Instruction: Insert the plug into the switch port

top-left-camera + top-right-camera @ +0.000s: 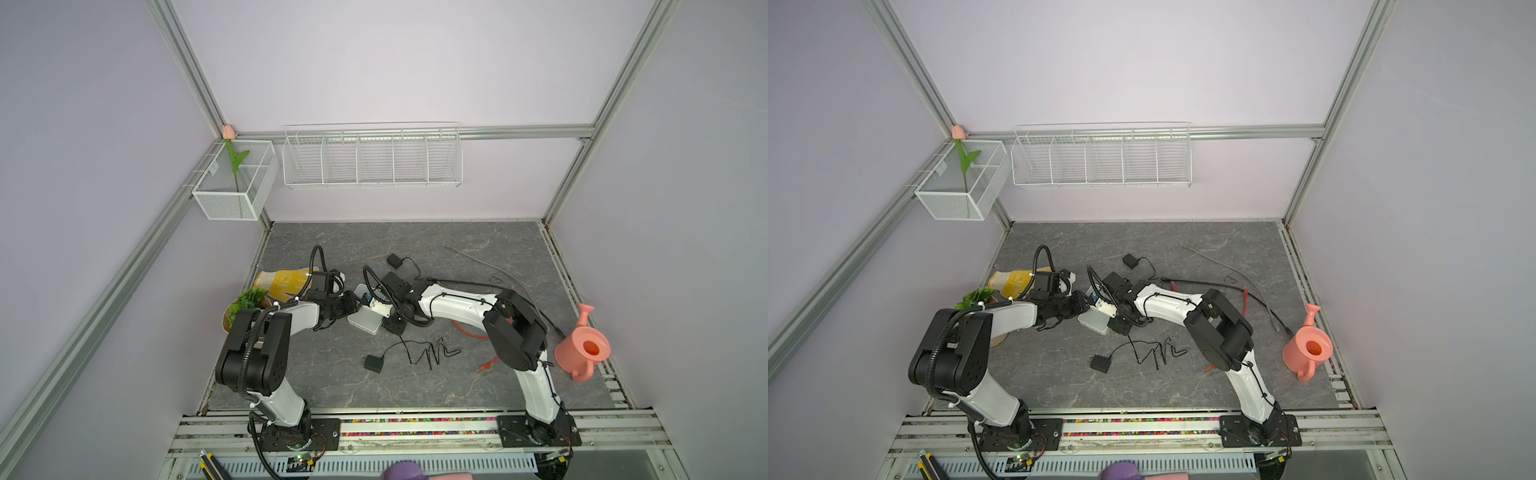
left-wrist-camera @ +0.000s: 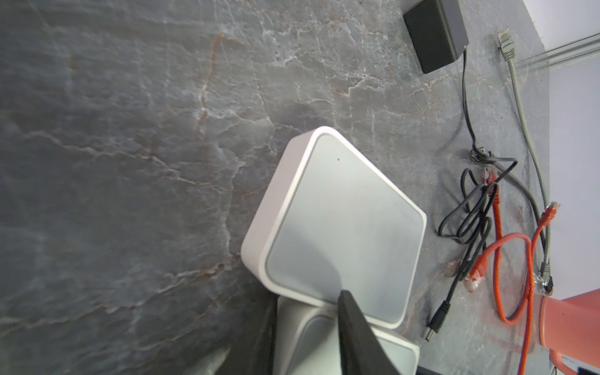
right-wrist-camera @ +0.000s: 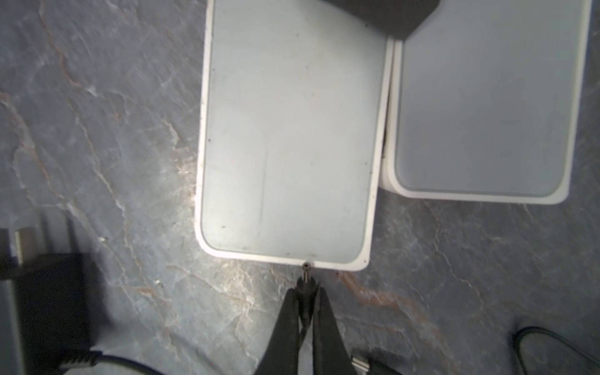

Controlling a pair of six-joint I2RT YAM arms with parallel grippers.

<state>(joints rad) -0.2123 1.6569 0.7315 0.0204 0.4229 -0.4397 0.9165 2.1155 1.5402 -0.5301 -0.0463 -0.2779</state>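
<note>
Two white switch boxes lie side by side on the grey slab. In the right wrist view my right gripper [image 3: 306, 289] is shut on a black barrel plug [image 3: 306, 276]. The plug's metal tip touches the near side edge of the switch [image 3: 285, 130]; the port itself is hidden under the rim. The second white box [image 3: 480, 104] lies against it. In the left wrist view my left gripper [image 2: 308, 311] is part open across the edge of the nearer white box [image 2: 305, 344], with the other box [image 2: 341, 227] beyond. Both top views show the switch [image 1: 363, 324] [image 1: 1094, 323] between the left gripper [image 1: 353, 305] and the right gripper [image 1: 392, 326].
Black power adapters [image 1: 373, 363] [image 1: 394, 260] with tangled leads lie front and back of the switches. Orange cables [image 1: 469, 330] and a grey cable trail to the right. A pink watering can [image 1: 582, 347] stands far right; a yellow glove [image 1: 286, 282] and a green plant [image 1: 247, 301] sit left.
</note>
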